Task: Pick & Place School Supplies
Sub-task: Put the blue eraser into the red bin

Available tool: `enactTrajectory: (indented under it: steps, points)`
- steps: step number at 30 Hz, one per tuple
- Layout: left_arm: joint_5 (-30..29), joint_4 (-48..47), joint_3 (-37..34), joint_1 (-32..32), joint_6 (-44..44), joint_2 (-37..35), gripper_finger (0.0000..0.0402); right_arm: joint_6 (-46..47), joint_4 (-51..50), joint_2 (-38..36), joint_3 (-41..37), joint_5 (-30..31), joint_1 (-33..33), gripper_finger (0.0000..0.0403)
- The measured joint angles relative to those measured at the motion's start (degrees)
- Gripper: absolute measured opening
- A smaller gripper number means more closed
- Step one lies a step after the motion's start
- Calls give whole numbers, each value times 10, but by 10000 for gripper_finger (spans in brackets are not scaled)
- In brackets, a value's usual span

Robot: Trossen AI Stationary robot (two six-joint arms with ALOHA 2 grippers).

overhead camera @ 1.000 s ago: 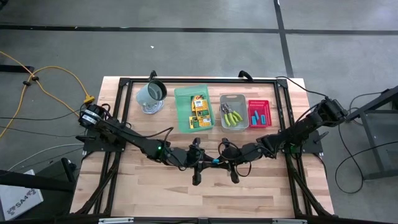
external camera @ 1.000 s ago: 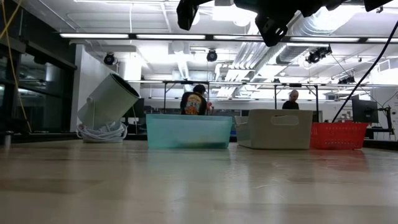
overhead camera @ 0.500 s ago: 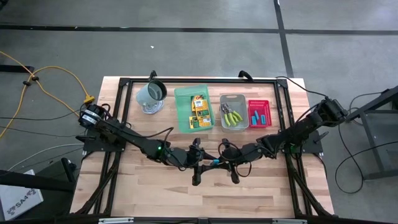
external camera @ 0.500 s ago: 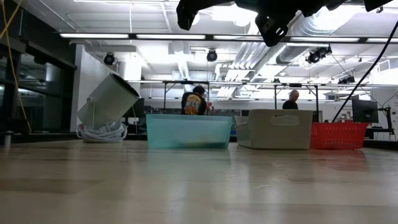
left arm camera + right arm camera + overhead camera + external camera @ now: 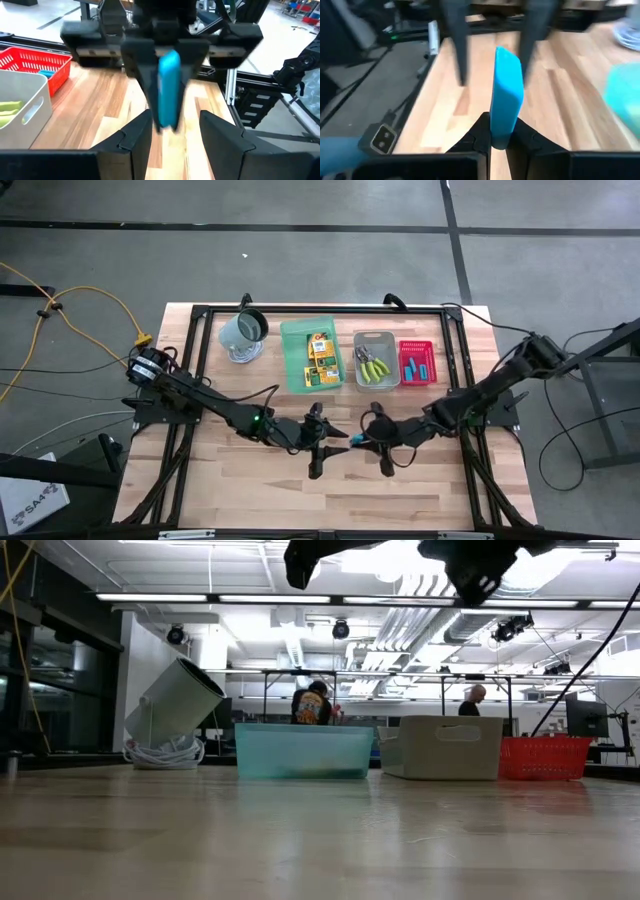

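Handover done: left gripper (image 5: 330,446) just released, right gripper (image 5: 501,142) now grasping cyan piece (image 5: 506,95), next approx. red tray (image 5: 415,362).

Landmark: green tray (image 5: 312,354), back half of the table (image 5: 250,485); just beside it toward the left arm's side, a grey-green mug (image 5: 243,333) tipped on a white coil, narrow gap between; on its other side a grey tray (image 5: 375,359) with a slim gap, then a red tray (image 5: 415,363) close against the grey one; all three open from above; in front of the green tray, mid-table, the left gripper (image 5: 333,443) and right gripper (image 5: 362,439) face each other tip to tip, a cyan-blue piece (image 5: 506,97) in the small gap between, both arms lying across that band; nearer the front edge, bare wood.
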Motion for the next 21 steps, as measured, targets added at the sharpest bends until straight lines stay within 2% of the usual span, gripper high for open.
enactTrajectory:
  steps: [12, 15, 21]
  points:
    - [0, 1, 0, -2, 0, 0, 159, 181, -301, -130, 0, 164, -16, 23]
    - [0, 1, 0, -2, 0, 0, 159, 229, -386, -168, 0, 177, -39, 23]
    - [19, 1, 0, -2, 0, 0, 159, 262, -491, -217, 0, 178, -112, 23]
